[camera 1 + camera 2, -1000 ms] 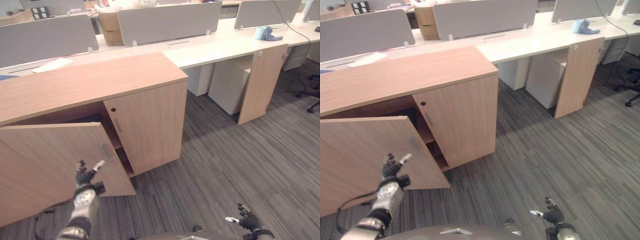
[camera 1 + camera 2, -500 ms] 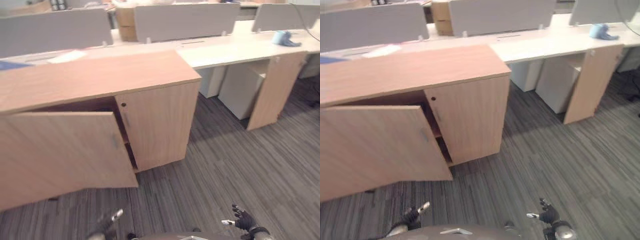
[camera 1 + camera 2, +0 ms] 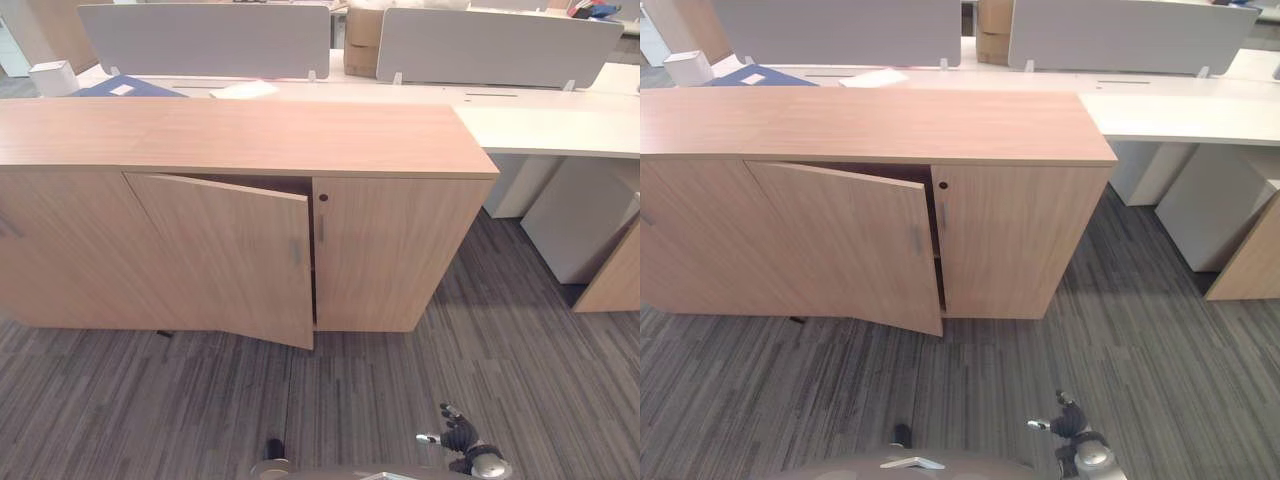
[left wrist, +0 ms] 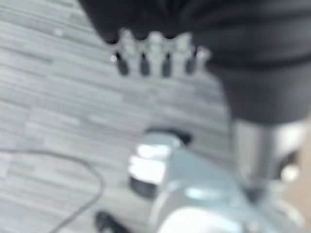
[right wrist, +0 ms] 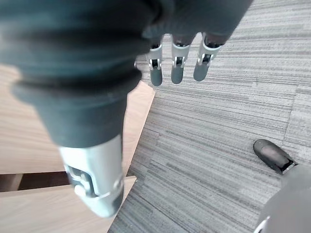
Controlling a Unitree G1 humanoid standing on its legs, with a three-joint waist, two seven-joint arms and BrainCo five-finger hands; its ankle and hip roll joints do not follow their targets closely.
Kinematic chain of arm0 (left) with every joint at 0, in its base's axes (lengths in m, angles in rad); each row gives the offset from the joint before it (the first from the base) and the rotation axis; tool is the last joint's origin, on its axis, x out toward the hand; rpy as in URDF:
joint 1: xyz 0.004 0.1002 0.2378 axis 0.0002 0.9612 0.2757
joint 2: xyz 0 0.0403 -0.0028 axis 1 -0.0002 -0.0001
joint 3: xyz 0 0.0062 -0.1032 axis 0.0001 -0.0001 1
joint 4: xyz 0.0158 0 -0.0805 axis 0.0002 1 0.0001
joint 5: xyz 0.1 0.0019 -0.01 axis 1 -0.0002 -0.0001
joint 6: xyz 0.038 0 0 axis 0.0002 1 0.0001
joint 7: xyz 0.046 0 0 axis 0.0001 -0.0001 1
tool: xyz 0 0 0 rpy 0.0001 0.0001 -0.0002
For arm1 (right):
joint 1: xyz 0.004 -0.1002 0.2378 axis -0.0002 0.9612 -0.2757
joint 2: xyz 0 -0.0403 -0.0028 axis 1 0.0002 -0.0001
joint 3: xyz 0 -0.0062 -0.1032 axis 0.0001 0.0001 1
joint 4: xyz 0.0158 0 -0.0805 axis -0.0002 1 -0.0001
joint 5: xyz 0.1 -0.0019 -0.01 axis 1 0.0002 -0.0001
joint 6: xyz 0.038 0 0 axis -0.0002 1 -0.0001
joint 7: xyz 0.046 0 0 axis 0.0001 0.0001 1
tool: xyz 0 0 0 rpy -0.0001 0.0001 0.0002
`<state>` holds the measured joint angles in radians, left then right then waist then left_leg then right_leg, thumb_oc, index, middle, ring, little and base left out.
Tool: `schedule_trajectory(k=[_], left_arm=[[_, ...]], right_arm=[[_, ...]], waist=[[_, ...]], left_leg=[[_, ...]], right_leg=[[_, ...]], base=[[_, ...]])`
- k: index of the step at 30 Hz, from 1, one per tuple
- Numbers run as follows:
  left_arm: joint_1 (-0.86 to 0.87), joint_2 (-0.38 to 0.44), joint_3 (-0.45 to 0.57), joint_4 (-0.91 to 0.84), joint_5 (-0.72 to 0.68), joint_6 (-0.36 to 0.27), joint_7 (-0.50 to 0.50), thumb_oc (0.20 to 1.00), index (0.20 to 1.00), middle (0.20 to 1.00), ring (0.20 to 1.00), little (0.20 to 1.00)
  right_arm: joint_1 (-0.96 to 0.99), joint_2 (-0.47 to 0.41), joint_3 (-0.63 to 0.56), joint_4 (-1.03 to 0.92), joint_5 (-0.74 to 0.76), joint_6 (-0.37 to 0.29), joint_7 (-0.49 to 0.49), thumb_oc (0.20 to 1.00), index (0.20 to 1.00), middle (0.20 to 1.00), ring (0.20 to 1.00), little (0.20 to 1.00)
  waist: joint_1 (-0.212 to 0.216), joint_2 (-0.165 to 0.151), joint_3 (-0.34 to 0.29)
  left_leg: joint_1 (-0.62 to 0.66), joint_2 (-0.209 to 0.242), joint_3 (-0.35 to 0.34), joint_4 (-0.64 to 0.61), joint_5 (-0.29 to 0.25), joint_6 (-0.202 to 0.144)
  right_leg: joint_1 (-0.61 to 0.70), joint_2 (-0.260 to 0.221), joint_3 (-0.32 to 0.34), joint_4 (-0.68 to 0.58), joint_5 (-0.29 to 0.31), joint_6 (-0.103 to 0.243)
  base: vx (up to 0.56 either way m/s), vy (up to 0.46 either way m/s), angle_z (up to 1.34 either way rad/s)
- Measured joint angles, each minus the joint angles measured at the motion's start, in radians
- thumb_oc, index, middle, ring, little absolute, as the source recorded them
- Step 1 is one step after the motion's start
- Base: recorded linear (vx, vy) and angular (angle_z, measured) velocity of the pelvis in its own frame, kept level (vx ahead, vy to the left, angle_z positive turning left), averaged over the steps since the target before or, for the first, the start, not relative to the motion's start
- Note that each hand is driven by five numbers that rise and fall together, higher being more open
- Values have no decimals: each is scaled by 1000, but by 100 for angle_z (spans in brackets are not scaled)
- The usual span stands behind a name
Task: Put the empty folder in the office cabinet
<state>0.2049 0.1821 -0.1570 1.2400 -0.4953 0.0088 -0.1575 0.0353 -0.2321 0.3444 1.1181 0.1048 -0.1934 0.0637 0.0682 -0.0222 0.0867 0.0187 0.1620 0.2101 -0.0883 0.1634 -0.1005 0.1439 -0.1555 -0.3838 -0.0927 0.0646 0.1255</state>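
Right hand [image 3: 462, 442]: mine, low over carpet [image 3: 150, 400], fingers relaxed, grasping nothing.
Left hand [image 4: 155, 53]: likewise unclenched; cabinet door [image 3: 235, 255] ajar.

The cabinet [image 3: 240, 200] stands across the far side of the carpet [image 3: 150, 400]. Its middle door [image 3: 235, 255] is ajar, hinged at its left edge, with the free edge swung out toward the robot. The door blocks a straight frontal approach. Access to the interior is through the narrow dark gap [image 3: 313, 270] between the door's free edge and the closed right door [image 3: 395, 250]. The closed right door bounds that gap on the right side.

The carpet in front of the cabinet is open. The right hand [image 3: 452, 436] hangs low over the carpet, well apart from the cabinet, fingers relaxed. The cabinet top [image 3: 230, 135] is bare wood.
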Motion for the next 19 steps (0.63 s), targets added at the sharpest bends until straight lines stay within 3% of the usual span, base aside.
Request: schedule_trajectory(k=[10, 19], left_arm=[[-131, -4, -8, 8, 0, 58, 22, 1000, 1000, 1000, 1000, 1000], [-133, -1, -21, -23, 0, 94, 20, 1000, 1000, 1000, 1000, 1000]], right_arm=[[15, 40, 6, 61, 41, 112, 46, 1000, 1000, 1000, 1000, 1000], [18, 40, 6, 63, 74, 155, 76, 1000, 1000, 1000, 1000, 1000]], waist=[[-18, -27, -9], [-37, -27, -6]], left_leg=[[25, -10, 1, 0, 1, 9], [40, -11, 4, 0, -6, 10]], right_leg=[[19, -6, -4, 0, -13, 3], [31, -7, 1, 0, -17, 0]], base=[[3, -17, 1], [5, 5, -1]])
